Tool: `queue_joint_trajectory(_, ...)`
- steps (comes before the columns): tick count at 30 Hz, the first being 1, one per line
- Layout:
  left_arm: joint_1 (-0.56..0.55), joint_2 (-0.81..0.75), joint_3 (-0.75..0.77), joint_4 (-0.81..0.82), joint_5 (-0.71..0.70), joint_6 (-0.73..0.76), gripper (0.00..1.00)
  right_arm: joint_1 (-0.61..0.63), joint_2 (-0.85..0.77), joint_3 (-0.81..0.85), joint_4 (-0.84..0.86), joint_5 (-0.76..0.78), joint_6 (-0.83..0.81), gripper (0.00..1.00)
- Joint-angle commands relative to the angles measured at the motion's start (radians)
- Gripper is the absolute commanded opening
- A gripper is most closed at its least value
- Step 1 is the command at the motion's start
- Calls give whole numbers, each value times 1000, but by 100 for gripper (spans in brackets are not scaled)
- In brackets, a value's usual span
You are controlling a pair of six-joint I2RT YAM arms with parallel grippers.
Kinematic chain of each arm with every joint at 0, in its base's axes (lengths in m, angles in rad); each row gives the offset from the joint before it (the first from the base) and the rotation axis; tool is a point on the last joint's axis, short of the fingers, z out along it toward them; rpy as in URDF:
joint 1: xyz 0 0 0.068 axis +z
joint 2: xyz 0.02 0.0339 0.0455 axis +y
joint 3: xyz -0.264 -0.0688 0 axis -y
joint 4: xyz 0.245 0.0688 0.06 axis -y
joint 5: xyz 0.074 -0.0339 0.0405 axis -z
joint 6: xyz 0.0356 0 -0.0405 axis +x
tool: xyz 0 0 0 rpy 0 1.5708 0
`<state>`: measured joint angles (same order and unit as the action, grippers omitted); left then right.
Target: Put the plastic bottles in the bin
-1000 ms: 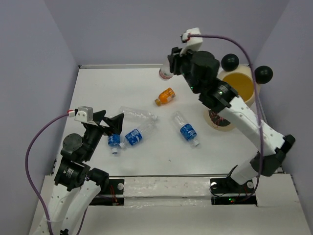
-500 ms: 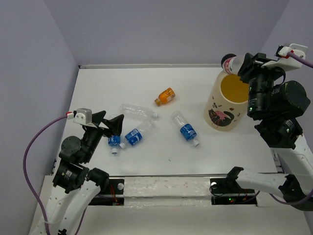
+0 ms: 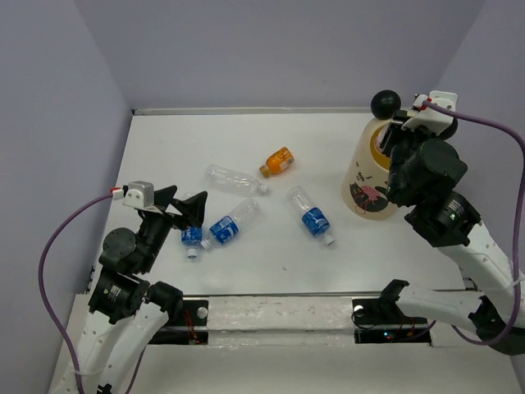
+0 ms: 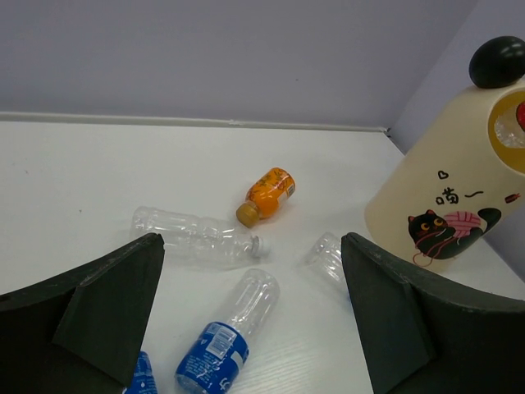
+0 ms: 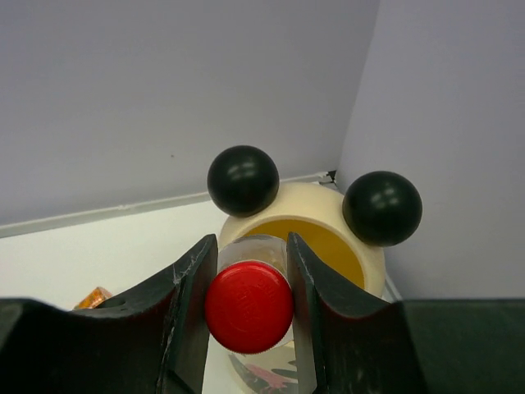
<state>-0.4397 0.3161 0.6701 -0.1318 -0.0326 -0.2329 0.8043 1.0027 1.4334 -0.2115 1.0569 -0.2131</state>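
My right gripper [image 3: 395,141] hangs over the mouth of the cream bin [image 3: 367,185] and is shut on the red-capped bottle [image 5: 248,305]. In the right wrist view the bottle points toward the yellow inside of the bin [image 5: 324,238], between its two black ears. An orange bottle [image 3: 277,161], an unlabelled clear bottle [image 3: 234,178] and three blue-labelled bottles [image 3: 230,223] [image 3: 312,215] [image 3: 190,237] lie on the table. My left gripper [image 3: 179,210] is open and empty, just left of the blue-labelled bottles, with one of them [image 4: 225,341] lying between its fingers in the left wrist view.
The white table [image 3: 164,148] is walled by lilac panels at the back and sides. The bin stands at the far right near the right wall. Its cat picture [image 4: 443,230] faces the left arm.
My right arm has swung the red-capped bottle from the table's far middle rightward to above the bin, then lowered toward its mouth. The unlabelled bottle has shifted slightly away. The left arm stays.
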Motion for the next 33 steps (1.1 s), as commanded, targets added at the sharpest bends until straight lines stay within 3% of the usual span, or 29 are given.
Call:
queue_joint_trajectory(1, -5, 11, 36, 37, -3, 9, 99, -42, -3, -50, 24, 38, 30, 0)
queue_joint_trajectory(11, -7, 15, 36, 32, -4, 10, 99, -234, 31, -154, 23, -144, 146, 0)
queue_joint_trajectory(12, -7, 17, 34, 32, -4, 10, 99, -247, 40, -157, 24, -147, 150, 8)
queue_joint_trajectory(14, -5, 18, 34, 34, -6, 10, 99, -257, 53, -154, 23, -153, 149, 39)
queue_joint_trajectory(15, -5, 21, 34, 32, -6, 10, 99, -257, 59, -148, 23, -149, 143, 67)
queue_joint_trajectory(16, -5, 23, 36, 34, -4, 10, 99, -257, 63, -139, 24, -146, 136, 78)
queue_joint_trajectory(18, -7, 26, 36, 35, -3, 10, 99, -257, 82, -98, 18, -153, 115, 92)
queue_joint_trajectory(22, -5, 31, 34, 35, -4, 10, 99, -257, 105, -8, -80, -216, 149, 93)
queue_joint_trajectory(25, -4, 35, 34, 34, -6, 10, 99, -257, 117, 30, -135, -328, 187, 87)
queue_joint_trajectory(29, -4, 43, 36, 37, -1, 10, 99, -257, 169, 57, -262, -585, 233, 77)
queue_joint_trajectory(30, -4, 46, 36, 37, -3, 10, 99, -245, 189, 61, -288, -665, 250, 76)
queue_joint_trajectory(33, -1, 52, 34, 35, -3, 10, 99, -138, 247, 24, -319, -704, 241, 76)
